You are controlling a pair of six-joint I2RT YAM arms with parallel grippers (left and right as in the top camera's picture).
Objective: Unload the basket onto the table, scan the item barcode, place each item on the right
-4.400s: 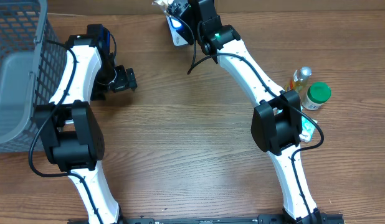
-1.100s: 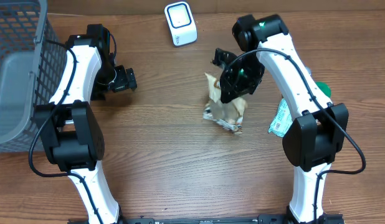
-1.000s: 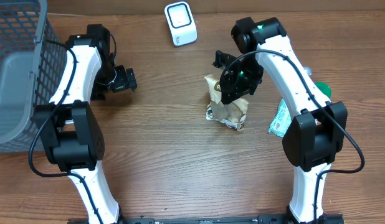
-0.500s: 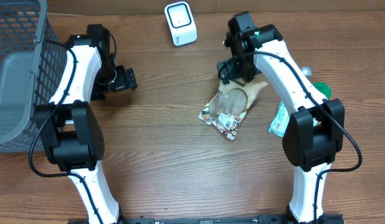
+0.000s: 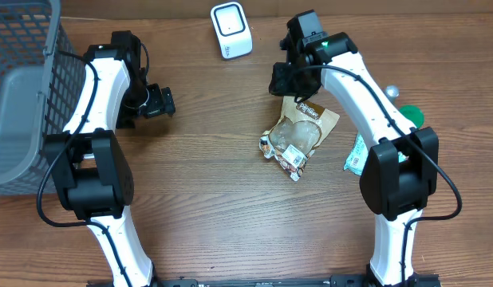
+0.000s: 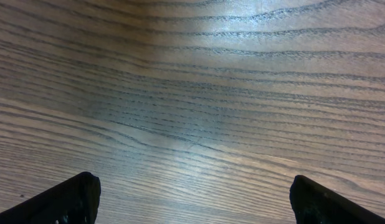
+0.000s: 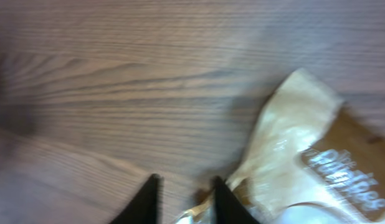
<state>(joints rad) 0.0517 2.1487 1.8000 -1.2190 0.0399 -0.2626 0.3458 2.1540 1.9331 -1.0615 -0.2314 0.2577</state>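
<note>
Right now the snack bag (image 5: 298, 137) lies flat on the table (image 5: 230, 207), near the middle and well apart from the scanner (image 5: 230, 30) at the far edge. Our right gripper (image 7: 185, 194) hangs just beside the bag's upper corner, its jaws drawn close with a strip of wood showing between them. The wrist view is blurred, and we cannot tell whether they nip the bag's edge or nothing at all. Our left gripper (image 6: 192, 199) is spread wide over bare wood, holding nothing. We judge that the bag needs picking up and carrying to the scanner, and several things could spoil that. With jaws this narrow, a descent would likely shove the crinkly film aside rather than straddle it. A pinch on a thin corner could slip, since the contents would hang below it. The limp bag may also fold or twist in the air, turning its barcode away from the scanner's window; that code sits on the white label near the bag's lower edge. A careless swing could knock the scanner, or the elbow could brush the green-capped bottle (image 5: 411, 116) beside the arm.
</note>
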